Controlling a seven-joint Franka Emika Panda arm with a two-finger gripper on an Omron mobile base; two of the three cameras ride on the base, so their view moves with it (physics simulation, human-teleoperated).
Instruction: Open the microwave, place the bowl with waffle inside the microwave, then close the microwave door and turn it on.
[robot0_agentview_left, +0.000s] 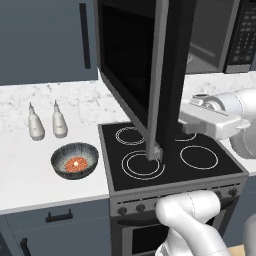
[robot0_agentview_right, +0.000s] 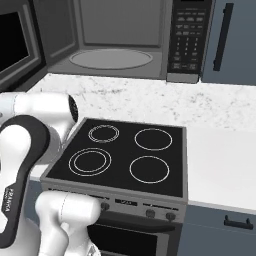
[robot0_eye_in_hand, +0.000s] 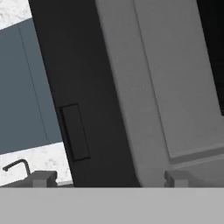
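The microwave (robot0_agentview_right: 110, 50) stands open above the stove, showing its grey cavity and round turntable. Its keypad (robot0_agentview_right: 187, 40) is at the right. The microwave door (robot0_agentview_left: 135, 65) is swung out wide over the stove, edge-on in the left base view. My gripper (robot0_eye_in_hand: 110, 178) is open, its fingertips (robot0_eye_in_hand: 43, 178) spread on either side of the door's dark edge (robot0_eye_in_hand: 78, 109), close to it. On the counter left of the stove sits the dark grey bowl (robot0_agentview_left: 75, 160) with the orange-red waffle (robot0_agentview_left: 76, 162) inside, far from the gripper.
The black four-ring stove (robot0_agentview_right: 125, 155) lies below the microwave. Two white bottles (robot0_agentview_left: 36, 125) stand behind the bowl on the marble counter (robot0_agentview_left: 30, 170). Blue-grey cabinets line the wall, and more counter (robot0_agentview_right: 220, 160) stretches right of the stove.
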